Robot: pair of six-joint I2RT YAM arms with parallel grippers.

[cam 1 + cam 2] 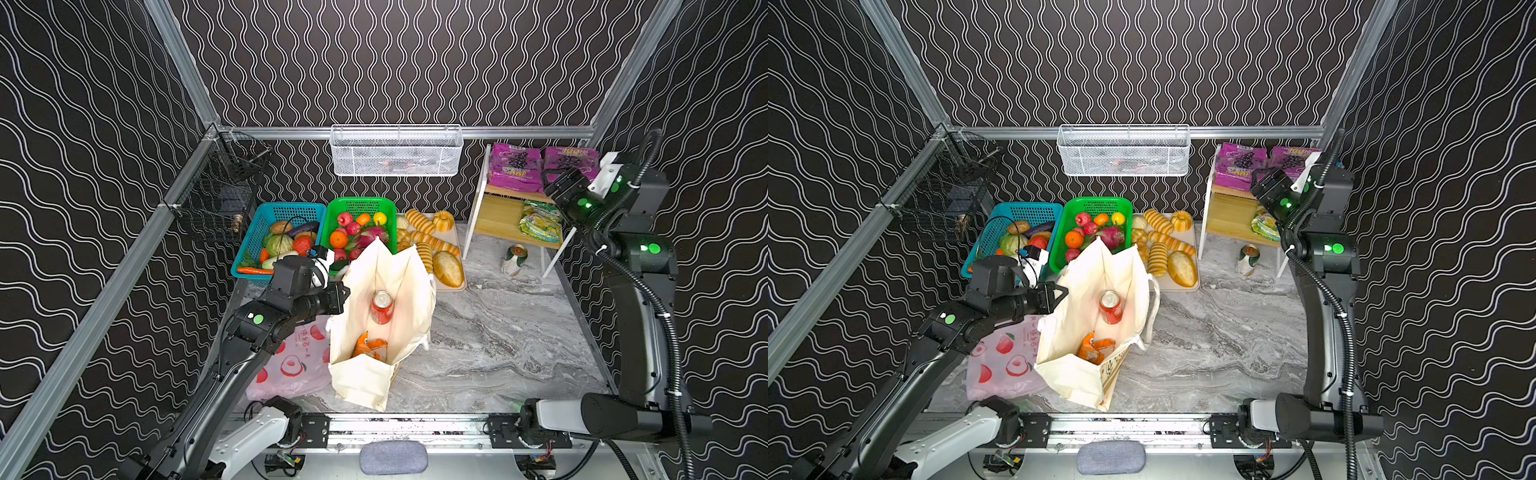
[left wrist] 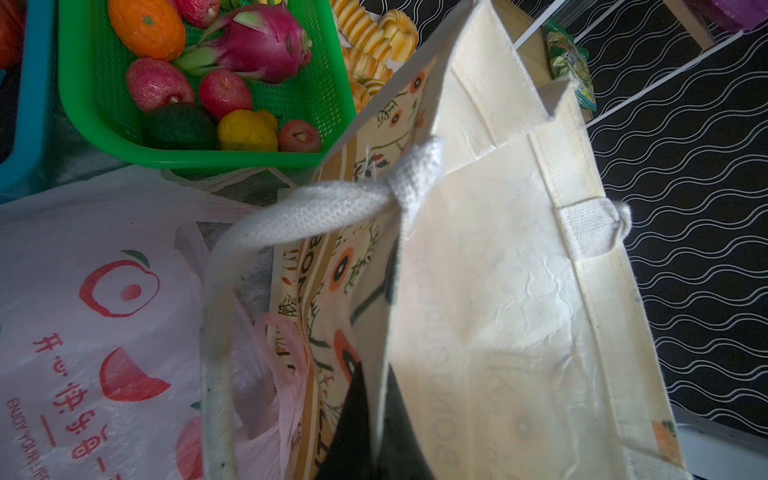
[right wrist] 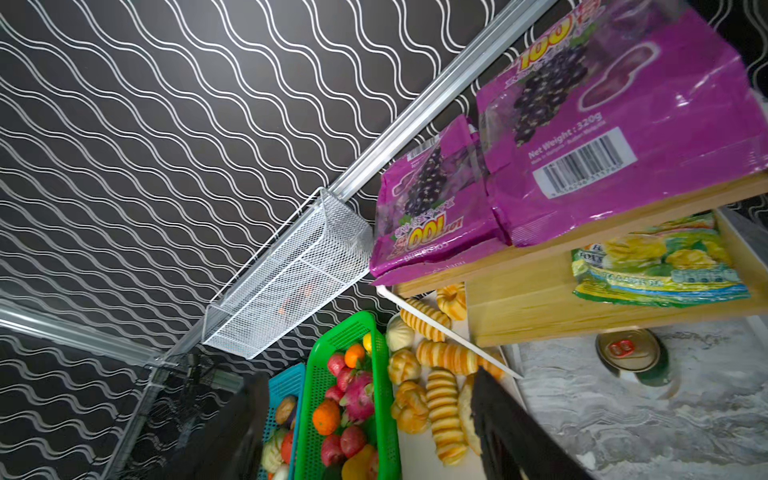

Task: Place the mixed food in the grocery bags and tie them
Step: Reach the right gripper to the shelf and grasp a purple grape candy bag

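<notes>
A grey marbled tabletop (image 1: 498,332) fills the lower centre of both top views. Directly on it, left of centre, stand a cream cloth tote (image 1: 361,378) and, touching its left side, a flat pink plastic bag (image 1: 291,370). Behind them sit a blue basket (image 1: 259,232), a green basket (image 1: 361,200) and a bread tray (image 1: 1191,235). At upper right, a wooden shelf rack (image 1: 498,220) holds two purple grape packets (image 1: 515,166) above a green-yellow snack bag (image 1: 540,222). A can (image 1: 514,259) stands on the tabletop beneath.

Matt woven cloth: cream tote (image 1: 365,378); thin translucent plastic: pink carrier (image 1: 291,365); wood: shelf (image 1: 498,220).
</notes>
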